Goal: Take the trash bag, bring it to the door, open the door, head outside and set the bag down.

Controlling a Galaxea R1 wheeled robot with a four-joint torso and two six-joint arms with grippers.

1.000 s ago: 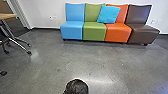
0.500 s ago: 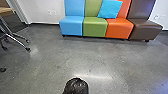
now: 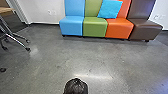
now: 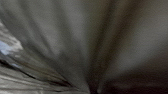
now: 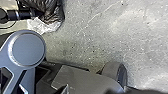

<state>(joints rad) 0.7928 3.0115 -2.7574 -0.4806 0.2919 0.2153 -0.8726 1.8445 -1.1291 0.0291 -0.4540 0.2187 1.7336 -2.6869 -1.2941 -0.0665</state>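
At the bottom edge of the head view shows the rounded, shiny black top of the trash bag [image 3: 76, 86]. Grey-brown folds of the bag [image 4: 67, 32] fill most of the left wrist view, very close, and run together at my left gripper [image 4: 94, 88], which is shut on the gathered plastic. In the right wrist view the dark, crinkled bag [image 5: 53, 12] shows beside a black arm part, with a whitish piece of plastic [image 5: 47, 26] against it, over the floor. How my right gripper's fingers stand cannot be made out.
Blue, green, orange and brown seats [image 3: 95, 27] line the wall, with a turquoise cushion [image 3: 110, 9] on them. Wheeled table legs [image 3: 18, 41] stand at the left. The robot's base with a wheel [image 5: 116, 73] shows in the right wrist view.
Since the earliest picture the head camera has shifted, so the seats show higher and slightly larger. Over the last half second hardly anything differs; the bag stays at the bottom edge.
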